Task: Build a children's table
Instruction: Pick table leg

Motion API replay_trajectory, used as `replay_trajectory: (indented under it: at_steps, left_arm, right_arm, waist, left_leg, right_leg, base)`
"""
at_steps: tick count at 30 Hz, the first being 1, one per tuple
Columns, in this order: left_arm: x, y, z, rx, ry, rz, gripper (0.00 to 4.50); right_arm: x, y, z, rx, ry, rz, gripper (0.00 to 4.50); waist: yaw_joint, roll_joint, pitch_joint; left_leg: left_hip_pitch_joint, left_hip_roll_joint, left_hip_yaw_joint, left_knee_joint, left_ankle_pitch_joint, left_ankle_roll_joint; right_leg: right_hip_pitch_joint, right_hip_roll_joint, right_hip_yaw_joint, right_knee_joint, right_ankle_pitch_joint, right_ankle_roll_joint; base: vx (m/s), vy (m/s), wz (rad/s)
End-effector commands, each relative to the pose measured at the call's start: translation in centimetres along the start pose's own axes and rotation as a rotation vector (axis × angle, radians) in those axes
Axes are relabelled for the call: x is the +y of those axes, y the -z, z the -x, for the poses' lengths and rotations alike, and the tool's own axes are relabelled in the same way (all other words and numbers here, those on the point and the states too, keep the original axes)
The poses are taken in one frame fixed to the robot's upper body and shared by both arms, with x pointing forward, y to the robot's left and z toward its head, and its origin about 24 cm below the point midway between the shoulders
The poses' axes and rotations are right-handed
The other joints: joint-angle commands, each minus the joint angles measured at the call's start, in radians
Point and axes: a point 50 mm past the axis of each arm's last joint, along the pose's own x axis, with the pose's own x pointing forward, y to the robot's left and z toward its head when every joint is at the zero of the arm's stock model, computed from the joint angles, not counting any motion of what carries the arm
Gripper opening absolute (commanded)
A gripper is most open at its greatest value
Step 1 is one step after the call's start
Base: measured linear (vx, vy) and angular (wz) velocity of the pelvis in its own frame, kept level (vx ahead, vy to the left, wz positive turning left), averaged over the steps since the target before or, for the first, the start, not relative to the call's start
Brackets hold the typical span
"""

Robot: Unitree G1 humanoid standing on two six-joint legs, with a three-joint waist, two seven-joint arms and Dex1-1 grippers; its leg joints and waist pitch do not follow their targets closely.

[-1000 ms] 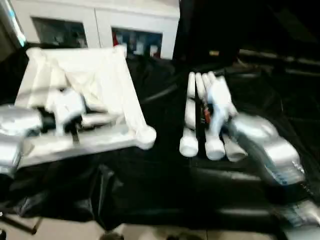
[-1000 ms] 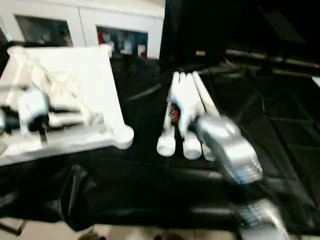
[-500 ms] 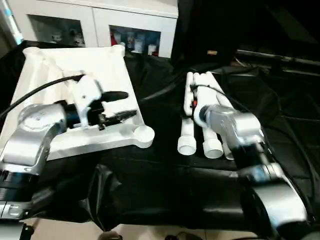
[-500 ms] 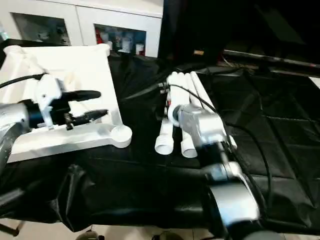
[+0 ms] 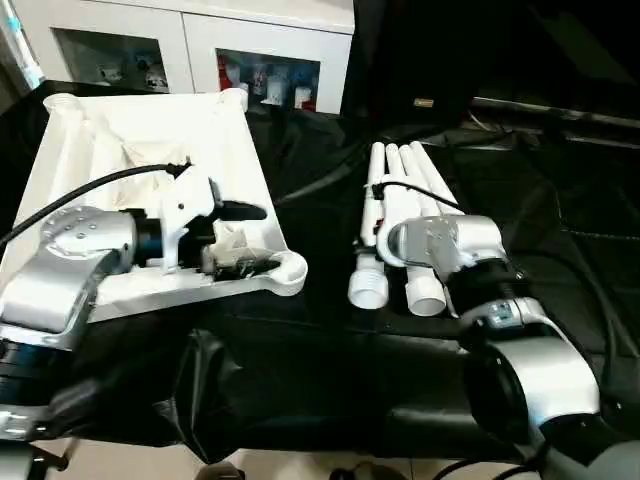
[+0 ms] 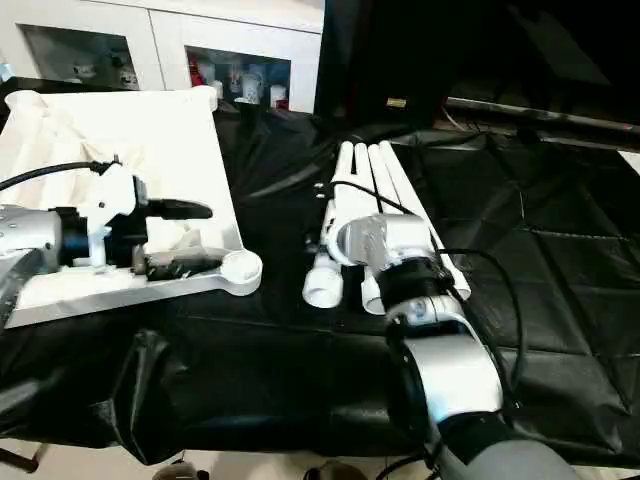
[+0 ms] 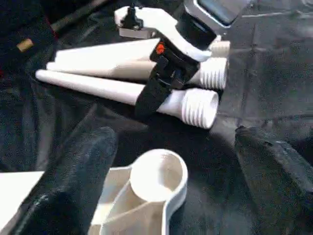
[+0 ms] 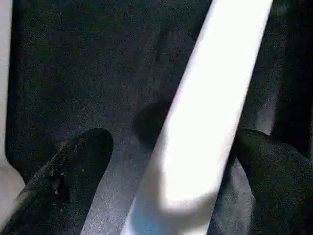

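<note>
Tabletop [image 5: 150,140] lies underside up on the left, ribs showing, its near-right corner socket [image 5: 290,268] facing up. Left gripper [image 5: 245,238] hovers over that near edge, fingers apart, nothing between them; the left wrist view shows the socket just beyond its fingertips.

Legs [image 5: 400,215] lie side by side to the right, well apart from the tabletop, threaded wide ends toward the robot. Right gripper [image 7: 154,88] is down over the leftmost leg [image 5: 370,240], fingers spread either side of the tube; the right wrist view does not show them closed on it.

Step, as I judge it: picking the first leg. Next move calls for closing on the tube, lifting, and bringing the threaded end to the socket.

Surface: black creased cloth [image 5: 300,380]. White glass-door cabinet [image 5: 200,50] stands behind.
</note>
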Motion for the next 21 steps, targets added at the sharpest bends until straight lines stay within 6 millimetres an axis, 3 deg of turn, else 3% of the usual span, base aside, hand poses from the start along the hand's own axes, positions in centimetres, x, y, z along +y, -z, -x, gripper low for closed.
replay_trajectory:
  at_steps: [1, 8, 9, 21]
  left_arm:
    - [-0.4, -0.5, -0.1, 0.007, 0.051, -0.003, 4.5]
    - [-0.9, -0.4, 0.1, 0.039, 0.094, 0.012, 4.5]
    - [-0.9, -0.4, 0.0, 0.039, 0.095, 0.012, 4.5]
    - [-0.9, -0.5, 0.0, 0.049, 0.092, -0.003, 4.5]
  right_arm:
    - [-0.3, 0.0, 0.0, 0.024, 0.025, -0.001, 4.13]
    - [-0.6, 0.8, -0.4, 0.079, 0.031, -0.009, 3.67]
    - [-0.7, 0.8, -0.4, 0.081, 0.033, -0.012, 3.53]
    - [-1.4, 0.8, -0.6, 0.075, 0.044, -0.069, 2.39]
  waist:
    - [0.0, 0.033, -0.07]
    - [0.001, 0.033, -0.068]
    - [0.0, 0.028, -0.068]
    - [0.0, 0.029, -0.068]
  left_leg:
    - [0.01, 0.01, 0.002, -0.081, -0.141, -0.107]
    - [0.008, 0.01, 0.002, -0.081, -0.151, -0.109]
    - [0.007, 0.01, 0.002, -0.082, -0.149, -0.108]
    - [0.006, 0.01, 0.002, -0.081, -0.159, -0.105]
  right_leg:
    - [0.053, -0.08, 0.04, -0.06, -0.105, -0.155]
    - [0.053, -0.08, 0.041, -0.062, -0.117, -0.152]
    - [0.054, -0.08, 0.041, -0.062, -0.12, -0.15]
    - [0.052, -0.08, 0.041, -0.063, -0.143, -0.148]
  base:
    - [0.0, 0.0, 0.0]
    - [0.0, 0.0, 0.0]
    - [0.0, 0.0, 0.0]
    - [0.0, 0.0, 0.0]
